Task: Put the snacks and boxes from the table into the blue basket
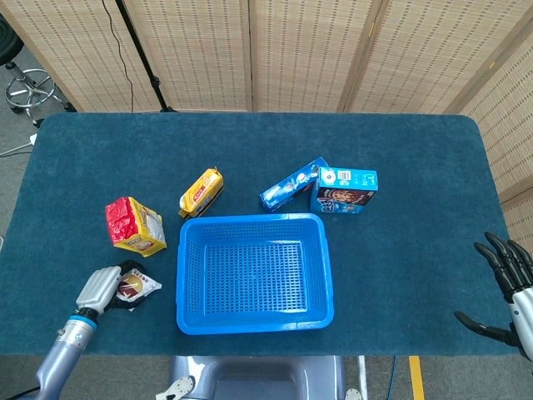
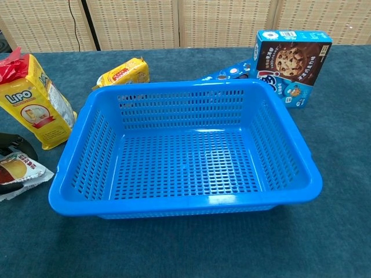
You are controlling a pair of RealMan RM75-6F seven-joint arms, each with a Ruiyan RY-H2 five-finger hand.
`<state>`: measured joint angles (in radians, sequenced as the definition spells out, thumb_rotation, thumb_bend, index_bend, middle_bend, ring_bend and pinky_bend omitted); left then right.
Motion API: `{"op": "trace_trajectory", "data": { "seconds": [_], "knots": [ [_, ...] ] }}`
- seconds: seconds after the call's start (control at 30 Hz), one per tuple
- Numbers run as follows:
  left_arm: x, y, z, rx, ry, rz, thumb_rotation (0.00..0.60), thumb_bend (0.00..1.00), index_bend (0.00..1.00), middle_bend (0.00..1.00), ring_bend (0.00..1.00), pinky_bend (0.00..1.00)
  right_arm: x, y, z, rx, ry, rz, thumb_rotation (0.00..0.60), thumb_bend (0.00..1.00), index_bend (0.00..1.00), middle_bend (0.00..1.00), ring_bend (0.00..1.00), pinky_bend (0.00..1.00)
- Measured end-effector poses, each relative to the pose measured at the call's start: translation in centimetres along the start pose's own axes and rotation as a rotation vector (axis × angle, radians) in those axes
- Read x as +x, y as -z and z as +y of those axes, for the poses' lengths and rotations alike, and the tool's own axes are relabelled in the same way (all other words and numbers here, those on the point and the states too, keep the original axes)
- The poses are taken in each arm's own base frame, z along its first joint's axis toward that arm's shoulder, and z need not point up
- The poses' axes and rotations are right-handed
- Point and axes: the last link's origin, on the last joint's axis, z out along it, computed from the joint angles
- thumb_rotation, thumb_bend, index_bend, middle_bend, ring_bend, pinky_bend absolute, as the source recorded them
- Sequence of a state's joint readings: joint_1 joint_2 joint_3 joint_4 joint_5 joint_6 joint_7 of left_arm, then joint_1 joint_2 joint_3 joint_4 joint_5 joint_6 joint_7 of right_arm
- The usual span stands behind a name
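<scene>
The blue basket (image 1: 254, 220) (image 2: 185, 204) stands empty at the table's near middle. Left of it lies a small white snack packet (image 1: 137, 287) (image 2: 18, 172). My left hand (image 1: 102, 289) (image 2: 14, 142) has its fingers curled over the packet's left end and grips it on the cloth. A red-and-yellow Lipo bag (image 1: 133, 225) (image 2: 36, 103) stands just behind. Behind the basket are a yellow snack pack (image 1: 201, 192) (image 2: 123, 72), a blue cookie sleeve (image 1: 292, 185) (image 2: 227, 73) and a blue cookie box (image 1: 344, 191) (image 2: 293, 59). My right hand (image 1: 510, 287) hovers open at the table's near right edge.
A dark blue cloth covers the table (image 1: 400, 250). Folding wicker screens (image 1: 300, 50) stand behind it, and a stool (image 1: 29, 87) is at the far left on the floor.
</scene>
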<state>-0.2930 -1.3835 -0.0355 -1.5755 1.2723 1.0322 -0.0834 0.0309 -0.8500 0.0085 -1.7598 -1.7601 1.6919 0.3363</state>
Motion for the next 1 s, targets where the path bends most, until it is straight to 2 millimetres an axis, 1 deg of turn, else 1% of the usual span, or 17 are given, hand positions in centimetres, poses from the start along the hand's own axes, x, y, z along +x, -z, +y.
{"op": "trace_trajectory", "data": {
  "seconds": [0.13, 0.23, 0.33, 0.43, 0.53, 0.6, 0.67, 0.73, 0.8, 0.9, 0.93, 1.0],
  "knots": [
    [0.8, 0.5, -0.1, -0.01, 0.013, 0.015, 0.6, 0.32, 0.4, 0.32, 0.35, 0.54, 0.0, 0.0, -0.1, -0.001, 0.001, 0.001, 0.6, 0.0, 0.0, 0.0, 0.0, 0.0],
    [1.5, 1.4, -0.1, -0.033, 0.009, 0.023, 0.6, 0.32, 0.4, 0.31, 0.34, 0.54, 0.0, 0.0, -0.1, 0.0, 0.001, 0.0, 0.6, 0.0, 0.0, 0.0, 0.0, 0.0],
    [2.7, 2.7, 0.0, -0.074, -0.001, 0.044, 0.6, 0.32, 0.4, 0.31, 0.34, 0.54, -0.1, 0.0, -0.2, 0.0, 0.003, -0.003, 0.6, 0.0, 0.0, 0.0, 0.0, 0.0],
    [4.1, 4.2, 0.6, -0.138, -0.002, 0.085, 0.6, 0.32, 0.39, 0.31, 0.34, 0.54, -0.2, -0.1, -0.2, 0.001, 0.004, -0.008, 0.6, 0.0, 0.0, 0.0, 0.0, 0.0],
    [5.9, 6.0, 2.0, -0.244, 0.001, 0.152, 0.6, 0.32, 0.39, 0.31, 0.34, 0.54, -0.3, -0.1, -0.3, 0.0, 0.006, -0.01, 0.6, 0.0, 0.0, 0.0, 0.0, 0.0],
    [7.2, 7.1, 3.6, -0.33, 0.009, 0.202, 0.6, 0.32, 0.4, 0.31, 0.34, 0.54, -0.3, -0.1, -0.3, -0.001, 0.006, -0.01, 0.6, 0.0, 0.0, 0.0, 0.0, 0.0],
    [8.0, 7.6, 5.5, -0.393, 0.02, 0.239, 0.6, 0.32, 0.4, 0.31, 0.34, 0.54, -0.3, -0.2, -0.2, -0.004, 0.008, -0.01, 0.6, 0.0, 0.0, 0.0, 0.0, 0.0],
    [8.3, 7.5, 6.7, -0.414, 0.013, 0.254, 0.6, 0.31, 0.4, 0.31, 0.34, 0.54, -0.3, -0.2, -0.2, -0.006, 0.009, -0.01, 0.6, 0.0, 0.0, 0.0, 0.0, 0.0],
    [8.4, 6.8, 8.0, -0.421, -0.012, 0.257, 0.6, 0.31, 0.39, 0.31, 0.34, 0.54, -0.3, -0.2, -0.2, -0.008, 0.011, -0.009, 0.6, 0.0, 0.0, 0.0, 0.0, 0.0],
    [8.0, 5.1, 9.8, -0.419, -0.065, 0.241, 0.6, 0.31, 0.39, 0.31, 0.33, 0.54, -0.4, -0.2, -0.1, -0.01, 0.015, -0.012, 0.6, 0.0, 0.0, 0.0, 0.0, 0.0],
    [7.8, 4.5, 10.3, -0.415, -0.079, 0.233, 0.6, 0.3, 0.39, 0.29, 0.32, 0.53, -0.4, -0.2, -0.1, -0.01, 0.018, -0.015, 0.6, 0.0, 0.0, 0.0, 0.0, 0.0],
    [7.2, 3.0, 11.5, -0.408, -0.107, 0.217, 0.6, 0.29, 0.37, 0.21, 0.24, 0.48, -0.6, -0.3, -0.2, -0.009, 0.022, -0.02, 0.6, 0.0, 0.0, 0.0, 0.0, 0.0]
  ]
}}
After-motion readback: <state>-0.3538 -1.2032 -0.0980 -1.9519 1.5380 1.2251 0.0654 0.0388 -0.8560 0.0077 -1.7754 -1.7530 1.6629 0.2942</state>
